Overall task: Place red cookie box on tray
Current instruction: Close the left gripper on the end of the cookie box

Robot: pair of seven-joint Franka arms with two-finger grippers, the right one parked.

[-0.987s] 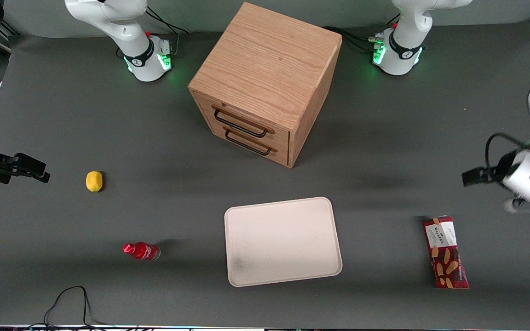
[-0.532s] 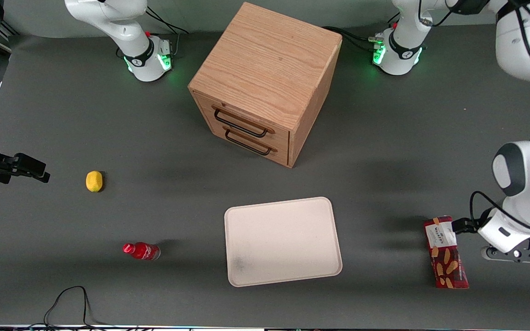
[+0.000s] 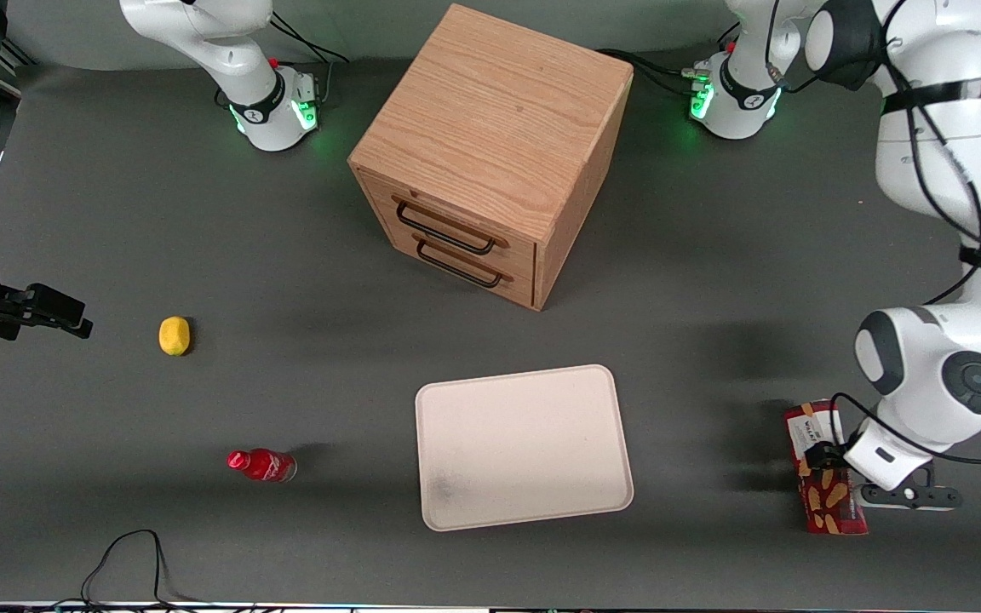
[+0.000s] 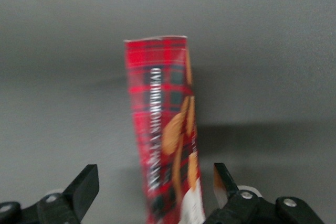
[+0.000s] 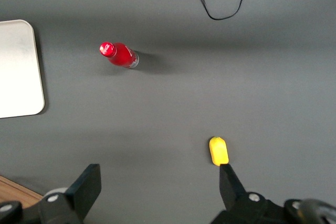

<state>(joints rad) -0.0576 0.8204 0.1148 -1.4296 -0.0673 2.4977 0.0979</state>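
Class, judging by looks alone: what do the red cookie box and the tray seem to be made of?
Red cookie box: likely printed cardboard, given its sharp folded edges and tartan print, with the open hand straddling it. Tray: probably matte plastic, though the material is unsure; it looks smooth and cream-white, with rounded corners and a low rim.

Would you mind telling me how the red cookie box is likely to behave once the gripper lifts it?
The red cookie box is a flat-sided carton, so it probably stays stiff and won't roll. It is long and narrow; the open gripper straddles it near its white-label end, so the free end may sag or swing. The printed card looks smooth, perhaps slightly slippery.
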